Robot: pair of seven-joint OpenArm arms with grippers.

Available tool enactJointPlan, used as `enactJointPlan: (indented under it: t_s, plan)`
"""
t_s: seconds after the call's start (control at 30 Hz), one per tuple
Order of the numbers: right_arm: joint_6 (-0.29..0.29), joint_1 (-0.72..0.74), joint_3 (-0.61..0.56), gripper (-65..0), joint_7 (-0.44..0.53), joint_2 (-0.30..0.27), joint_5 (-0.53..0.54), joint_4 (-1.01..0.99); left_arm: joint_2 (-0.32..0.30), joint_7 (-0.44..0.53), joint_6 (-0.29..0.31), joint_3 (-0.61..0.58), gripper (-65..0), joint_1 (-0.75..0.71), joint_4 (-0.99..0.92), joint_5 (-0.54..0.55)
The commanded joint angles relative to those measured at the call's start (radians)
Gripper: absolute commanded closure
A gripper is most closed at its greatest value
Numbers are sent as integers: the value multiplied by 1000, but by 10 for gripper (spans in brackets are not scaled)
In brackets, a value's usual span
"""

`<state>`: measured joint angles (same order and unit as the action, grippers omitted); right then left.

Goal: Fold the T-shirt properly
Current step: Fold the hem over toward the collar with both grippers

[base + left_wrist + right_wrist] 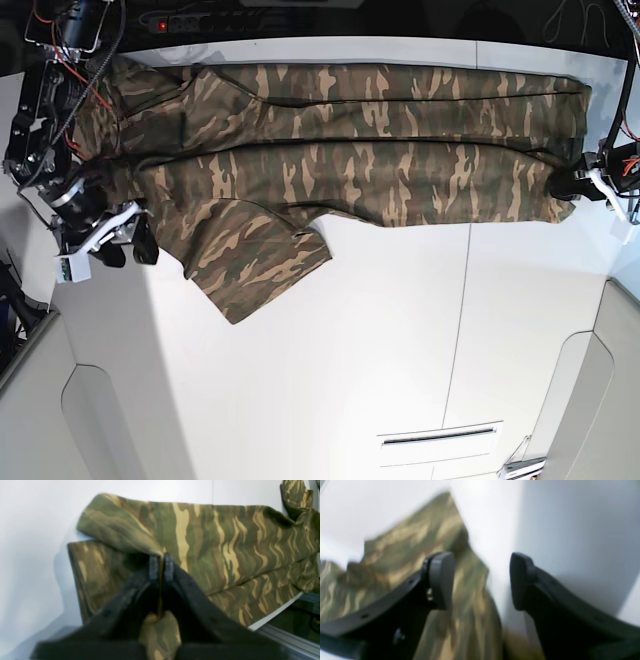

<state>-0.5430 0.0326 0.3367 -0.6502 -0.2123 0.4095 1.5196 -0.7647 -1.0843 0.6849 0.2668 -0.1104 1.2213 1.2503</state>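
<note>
The camouflage T-shirt (330, 140) lies stretched across the far part of the white table (400, 330), folded lengthwise, with one sleeve (255, 260) sticking out toward the front. My left gripper (562, 185) is at the shirt's right end; in the left wrist view it (161, 566) is shut with a fold of the shirt (220, 547) pinched between its fingers. My right gripper (128, 250) is at the shirt's left end; in the right wrist view it (481, 580) is open and empty, well above the table beside the blurred shirt edge (402, 550).
A power strip (250, 20) and cables lie beyond the table's far edge. A metal rail (287, 640) runs along the table edge near my left gripper. A slot (435, 437) sits in the table's front right.
</note>
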Motion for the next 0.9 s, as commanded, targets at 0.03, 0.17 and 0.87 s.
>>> enactJointPlan:
  t_s: [0.03, 0.17, 0.87]
  plan:
    - [-3, 57, 4, -345, 23, 21, -14, -15, -27, 11, 13, 10, 0, 10, 14, 17]
    - [-4, 147, 3, -345, 63, 65, -36, -152, -27, 10, 13, 10, 0, 10, 14, 18]
    - [-43, 291, -216, -237, 66, 164, -88, -491, -14, 7, 13, 10, 0, 10, 14, 25]
